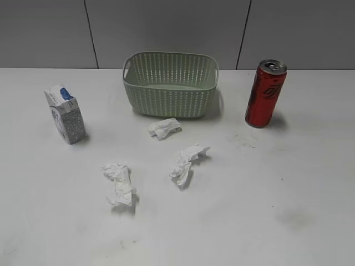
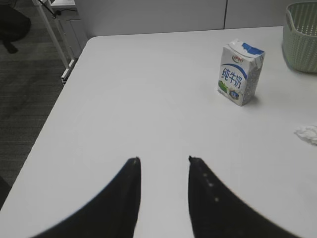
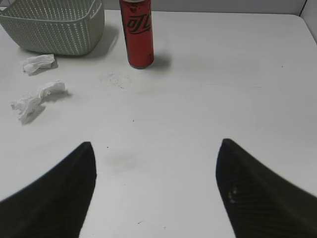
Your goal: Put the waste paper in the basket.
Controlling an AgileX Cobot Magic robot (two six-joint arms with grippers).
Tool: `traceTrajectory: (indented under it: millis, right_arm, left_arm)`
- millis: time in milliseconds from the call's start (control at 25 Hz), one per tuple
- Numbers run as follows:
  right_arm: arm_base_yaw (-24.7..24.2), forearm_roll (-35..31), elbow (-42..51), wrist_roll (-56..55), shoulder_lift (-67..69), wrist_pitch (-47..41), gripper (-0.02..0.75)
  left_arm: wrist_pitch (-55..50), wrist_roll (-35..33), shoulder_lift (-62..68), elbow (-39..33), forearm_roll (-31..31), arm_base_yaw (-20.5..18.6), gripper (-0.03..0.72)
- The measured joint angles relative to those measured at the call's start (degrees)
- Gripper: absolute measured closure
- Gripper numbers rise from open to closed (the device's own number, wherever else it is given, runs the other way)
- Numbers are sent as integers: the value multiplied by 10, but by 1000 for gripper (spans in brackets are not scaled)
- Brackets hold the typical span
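Three crumpled white paper wads lie on the white table: one [image 1: 163,128] just in front of the pale green basket [image 1: 170,84], one [image 1: 187,159] in the middle, one [image 1: 120,184] front left. The basket looks empty. In the right wrist view the basket [image 3: 54,27] is far left, with two wads [image 3: 38,63] [image 3: 35,99] below it. In the left wrist view the basket's edge [image 2: 302,34] shows top right and a wad's edge [image 2: 308,133] at the right. My left gripper [image 2: 163,159] and right gripper [image 3: 156,144] are open, empty, over bare table. Neither shows in the exterior view.
A white-and-blue carton [image 1: 65,113] [image 2: 239,73] stands left of the basket. A red can [image 1: 265,93] [image 3: 136,32] stands right of it. The table's left edge [image 2: 59,104] drops to a dark floor.
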State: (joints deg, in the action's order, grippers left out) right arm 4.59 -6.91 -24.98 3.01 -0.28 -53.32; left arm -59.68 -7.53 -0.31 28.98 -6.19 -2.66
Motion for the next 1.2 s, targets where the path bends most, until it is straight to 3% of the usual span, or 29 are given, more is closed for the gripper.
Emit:
traceTrajectory:
  millis: [1200]
  right_arm:
    - [0, 0, 0, 0, 0, 0, 167]
  left_arm:
    - [0, 0, 0, 0, 0, 0, 451]
